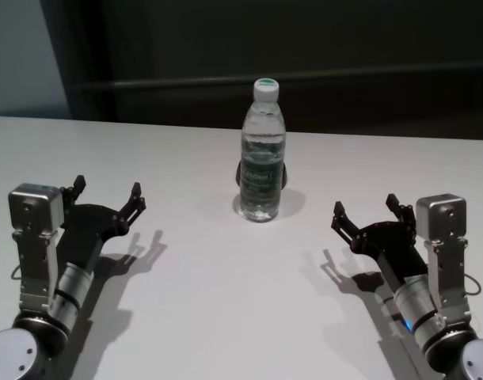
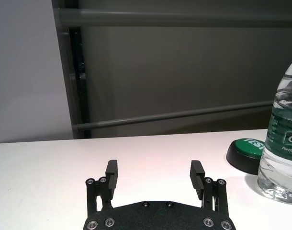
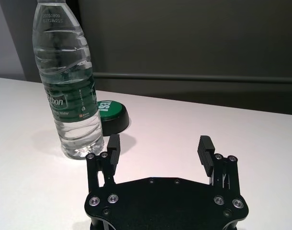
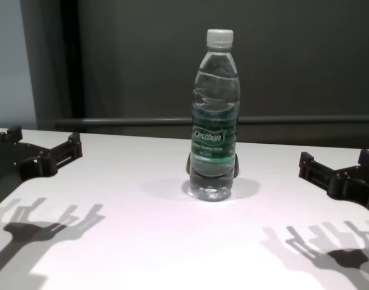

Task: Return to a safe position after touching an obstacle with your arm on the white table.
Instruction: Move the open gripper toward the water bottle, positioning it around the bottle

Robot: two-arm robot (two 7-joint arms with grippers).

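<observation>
Clear plastic water bottle stands upright on the white table, well apart from the left gripper and the right gripper, both with fingers wide and empty, so the arms seem already withdrawn and need only hold clear.

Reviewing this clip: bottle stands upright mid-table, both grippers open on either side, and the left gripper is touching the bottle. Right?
Not quite. The left gripper is apart from the bottle, with bare white table between them, as the head view shows. The bottle stands upright and the right gripper is open too.

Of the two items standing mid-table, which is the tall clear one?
The water bottle, upright with a white cap and green label. The low dark puck with a green top behind it is far shorter. Both grippers, left and right, sit open and apart from it.
</observation>
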